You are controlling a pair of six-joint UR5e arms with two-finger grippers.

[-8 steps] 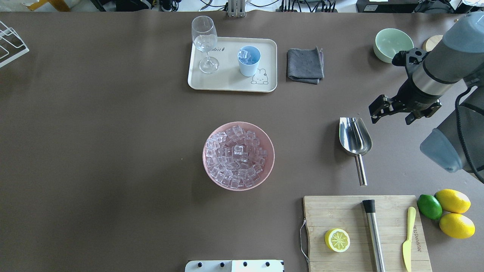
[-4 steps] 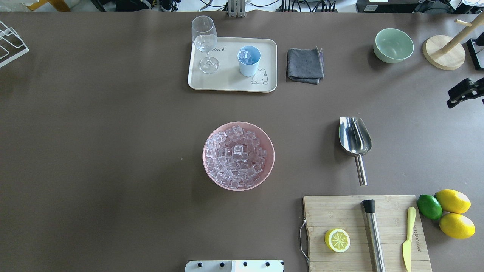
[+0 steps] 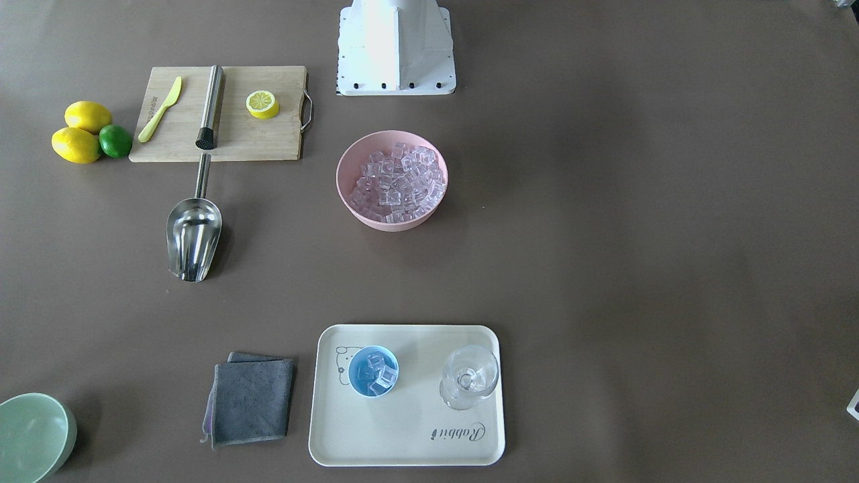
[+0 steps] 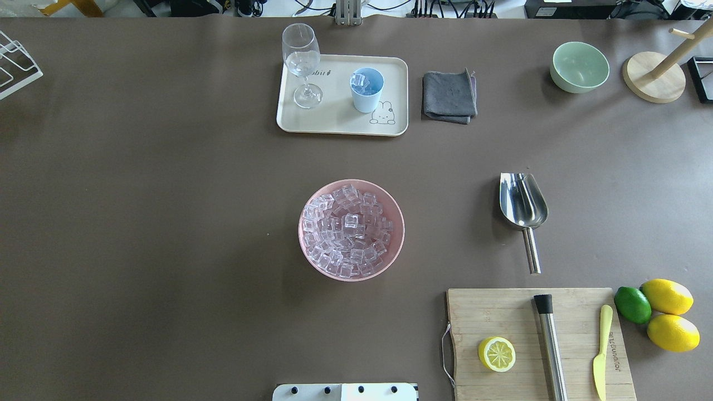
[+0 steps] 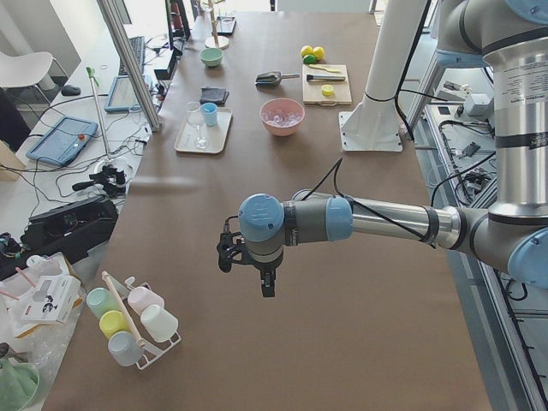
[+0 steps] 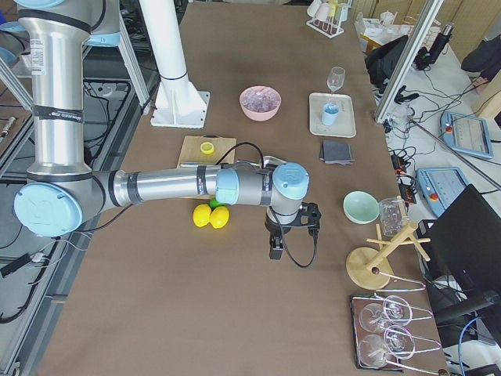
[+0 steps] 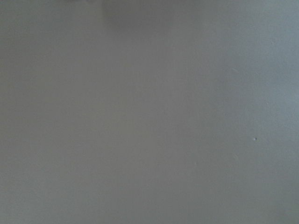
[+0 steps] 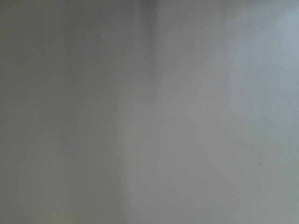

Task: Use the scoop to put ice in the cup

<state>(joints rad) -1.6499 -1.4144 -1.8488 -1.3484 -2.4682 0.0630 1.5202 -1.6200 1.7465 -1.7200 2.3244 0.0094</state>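
Overhead exterior shows no arm above the table, says the first observer. Which step is in hand?

Probably a pause between scoops, or the finish, the second replies. The cup (image 4: 367, 90) stands on the tray (image 4: 340, 125) with a few cubes inside. The scoop (image 4: 523, 203) lies empty on the table, its handle pointing toward the cutting board (image 4: 473, 317). It is well apart from the pink bowl (image 4: 301, 231) heaped with ice (image 4: 348, 229).

And the grippers?

Only the side views catch them. The left gripper (image 5: 248, 267) and the right gripper (image 6: 291, 233) hang over bare table near its two ends, with nothing visible in either. Whether their jaws stand wide or narrow cannot be told from there.

What does the next move call for?

If more ice is wanted, the right arm, which is nearer the scoop, would have to reach in and close on the thin rod handle. It would then carry the trough to the bowl and keep it level on the way to the cup.

And the count?

One scoop, several cups, one pink bowl, one tray, several wine glasses (image 4: 301, 55) and one cutting board. There are also two lemons (image 4: 667, 296), one lime (image 4: 632, 304) and one lemon half (image 4: 496, 353). The cubes in the bowl are too many to count; the cup on the tray shows three or four.
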